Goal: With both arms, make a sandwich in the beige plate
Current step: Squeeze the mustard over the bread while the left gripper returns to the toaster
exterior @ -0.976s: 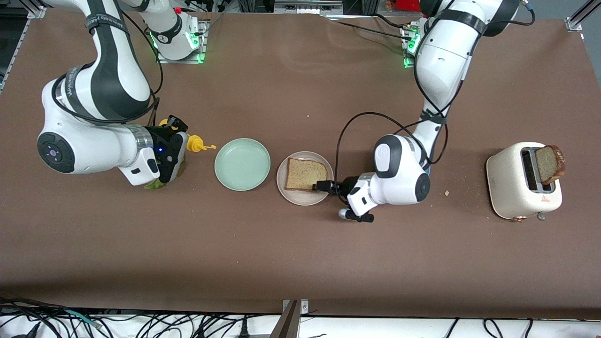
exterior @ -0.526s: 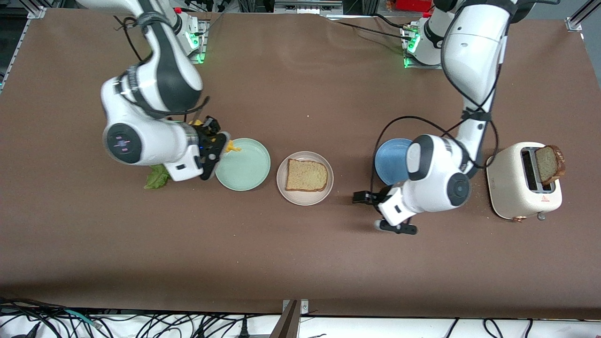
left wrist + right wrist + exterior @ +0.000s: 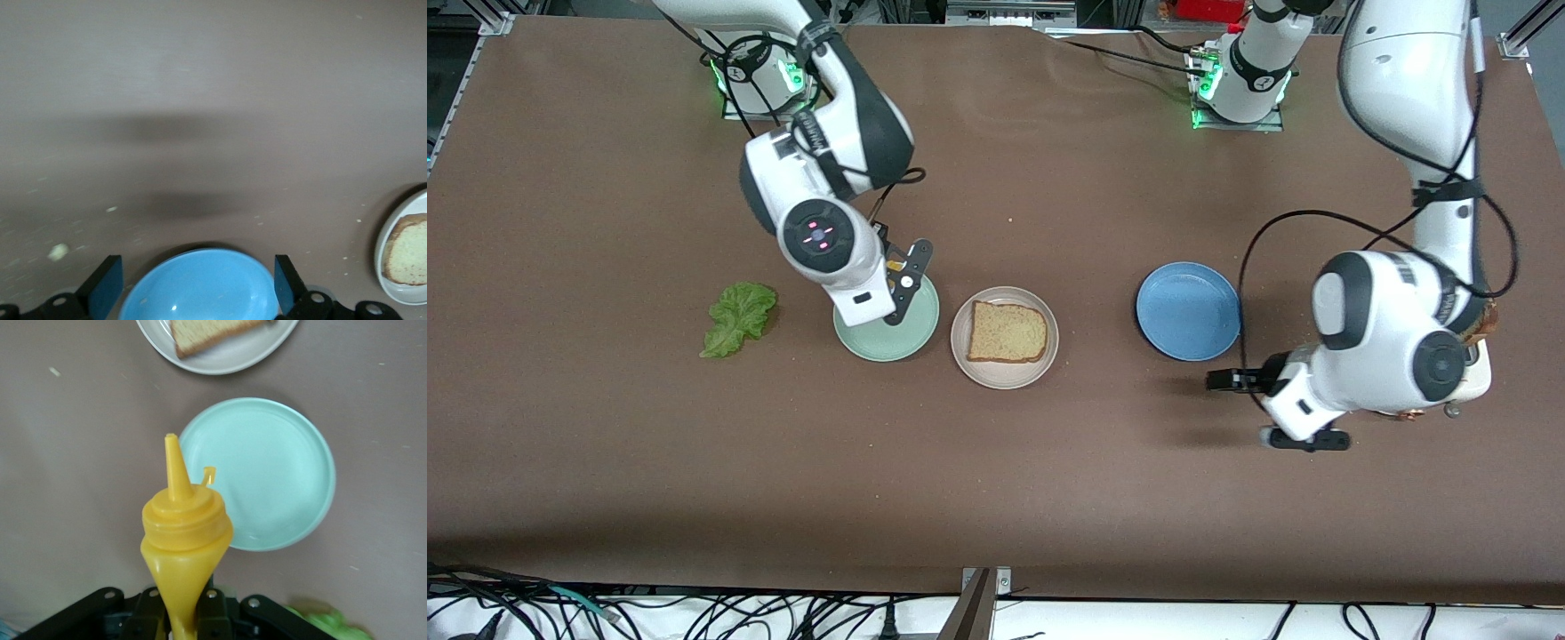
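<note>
One tan bread slice (image 3: pixel 1008 332) lies flat in the beige plate (image 3: pixel 1005 372) at mid table. A ruffled green lettuce leaf (image 3: pixel 738 317) rests on the table toward the right arm's end. My right gripper (image 3: pixel 896 300) hangs over the mint-green plate (image 3: pixel 885 342), shut on a yellow squeeze bottle (image 3: pixel 183 533) whose nozzle points at that plate (image 3: pixel 267 473). My left gripper (image 3: pixel 1223 380) is open and holds nothing. It is well above the table beside the blue plate (image 3: pixel 1188 311), and the left wrist view shows that plate (image 3: pixel 200 290) between its fingers (image 3: pixel 107 285).
A cream toaster (image 3: pixel 1480 372) stands at the left arm's end, mostly hidden by the left arm, with a brown crust (image 3: pixel 1489 316) showing above it. Crumbs dot the brown table (image 3: pixel 996 498). The right wrist view also catches the beige plate (image 3: pixel 227 357) and the lettuce (image 3: pixel 327 628).
The right arm swung from the lettuce to over the mint-green plate, carrying the yellow bottle. The left arm drew back from the beige plate toward the toaster, uncovering the blue plate.
</note>
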{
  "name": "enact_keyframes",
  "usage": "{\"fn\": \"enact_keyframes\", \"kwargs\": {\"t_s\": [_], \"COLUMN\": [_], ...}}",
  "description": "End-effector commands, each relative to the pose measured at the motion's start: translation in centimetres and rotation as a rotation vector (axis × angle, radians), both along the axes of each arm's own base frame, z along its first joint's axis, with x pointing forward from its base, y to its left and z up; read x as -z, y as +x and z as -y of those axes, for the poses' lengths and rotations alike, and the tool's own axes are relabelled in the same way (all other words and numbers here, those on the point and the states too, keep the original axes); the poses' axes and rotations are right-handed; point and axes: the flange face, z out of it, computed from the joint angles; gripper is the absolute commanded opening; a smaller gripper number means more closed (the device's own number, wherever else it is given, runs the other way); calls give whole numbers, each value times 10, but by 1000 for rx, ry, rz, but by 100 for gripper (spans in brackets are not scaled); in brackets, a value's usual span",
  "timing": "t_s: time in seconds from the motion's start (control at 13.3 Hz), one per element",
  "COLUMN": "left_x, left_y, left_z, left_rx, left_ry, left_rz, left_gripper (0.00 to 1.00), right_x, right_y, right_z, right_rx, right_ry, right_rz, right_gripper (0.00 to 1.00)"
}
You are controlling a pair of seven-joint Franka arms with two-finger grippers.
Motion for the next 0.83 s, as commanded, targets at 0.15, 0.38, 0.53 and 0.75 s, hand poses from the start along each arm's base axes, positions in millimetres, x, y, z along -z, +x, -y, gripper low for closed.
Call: {"fn": "enact_keyframes", "kwargs": {"t_s": [0.15, 0.38, 0.53, 0.75], "left_x": [-52, -86, -111, -152], "left_y": [-12, -21, -28, -42], "left_z": [-49, -60, -75, -102], "left_rx": [28, 62, 60, 24], "left_ry": [132, 215, 257, 252], "left_rz": [-12, -6, -1, 17], "left_gripper": [100, 100, 100, 100], "right_x": [-21, -24, -22, -22], "right_y": [-34, -81, -95, -95], "right_z": [-61, -114, -126, -125], "right_rx": [-178, -215, -236, -238], "right_ry": [-226, -393, -466, -477], "right_rz": [190, 373, 424, 426], "right_gripper": [0, 0, 0, 0]}}
